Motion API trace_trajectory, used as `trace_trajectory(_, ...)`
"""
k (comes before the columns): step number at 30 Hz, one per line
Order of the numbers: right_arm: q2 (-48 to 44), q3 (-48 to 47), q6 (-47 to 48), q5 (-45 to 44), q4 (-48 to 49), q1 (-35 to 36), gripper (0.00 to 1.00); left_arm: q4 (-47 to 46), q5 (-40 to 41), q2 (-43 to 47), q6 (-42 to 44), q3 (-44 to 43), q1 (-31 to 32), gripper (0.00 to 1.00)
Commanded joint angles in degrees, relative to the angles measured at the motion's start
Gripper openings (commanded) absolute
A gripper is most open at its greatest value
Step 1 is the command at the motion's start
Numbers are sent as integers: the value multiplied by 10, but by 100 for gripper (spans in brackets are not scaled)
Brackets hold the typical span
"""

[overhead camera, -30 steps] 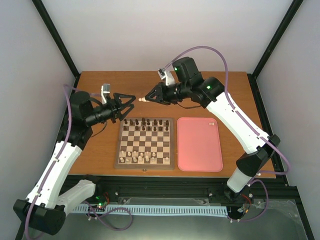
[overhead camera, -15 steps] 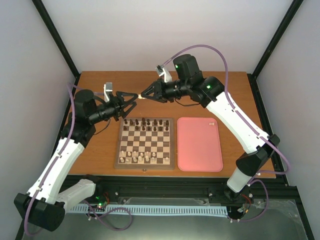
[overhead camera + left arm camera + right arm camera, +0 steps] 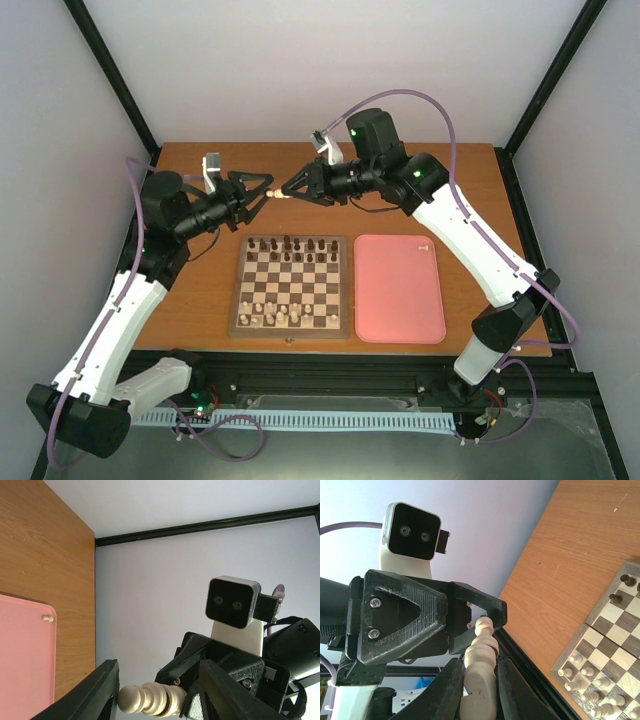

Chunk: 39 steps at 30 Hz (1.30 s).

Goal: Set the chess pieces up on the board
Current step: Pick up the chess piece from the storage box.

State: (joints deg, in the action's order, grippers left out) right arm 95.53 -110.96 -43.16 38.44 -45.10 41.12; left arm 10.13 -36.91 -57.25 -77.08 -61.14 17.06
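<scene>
High over the table behind the board, my right gripper is shut on the base of a cream chess piece, which points left. In the right wrist view the piece stands between my right gripper's pads. My left gripper stands open around the piece's head. In the left wrist view that gripper has the head of the piece against its left finger, while the other finger stays clear. Several cream chess pieces stand on the board's near rows.
Dark chessmen fill the board's far rows. A pink tray lies right of the board with one small cream piece at its far edge. Bare wooden table runs to the left of the board and behind it.
My left gripper has stayed close to the piece held by the right gripper, and its jaws have narrowed around the piece's head. The right gripper shifted slightly left, then held still.
</scene>
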Motion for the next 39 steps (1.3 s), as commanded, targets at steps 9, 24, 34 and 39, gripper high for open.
trace_trajectory(9,3,-11,0,8,12,-3,18,-11,2,6,-15,-14,11,39)
trace_trajectory(24,5,-6,-1,9,16,-3,18,-5,7,25,-23,9,23,32)
trace_trajectory(34,-8,13,-4,4,20,-3,18,0,11,31,-15,8,24,22)
trace_trajectory(39,-10,18,-4,2,19,-3,19,4,13,37,-10,7,24,19)
